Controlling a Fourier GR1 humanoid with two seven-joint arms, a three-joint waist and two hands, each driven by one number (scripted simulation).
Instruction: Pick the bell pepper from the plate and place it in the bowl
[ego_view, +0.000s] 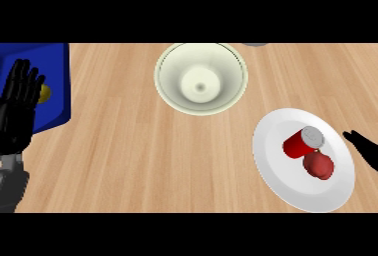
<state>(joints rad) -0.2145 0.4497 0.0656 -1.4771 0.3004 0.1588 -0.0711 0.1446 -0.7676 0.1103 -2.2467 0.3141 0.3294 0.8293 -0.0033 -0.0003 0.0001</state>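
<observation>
Red bell pepper (319, 165), small, rounded and faintly lobed, is shown lying on the white plate (295, 195) at the right of the wooden bench (133, 150), on the near side of a red can (299, 144) with a grey lid. A cream bowl (221, 65) is set farther off, near the centre. The left hand (16, 107) is held released, fingers straight, at the left edge. Only a sliver of the right hand (365, 147) is seen beside the plate; its state cannot be told.
</observation>
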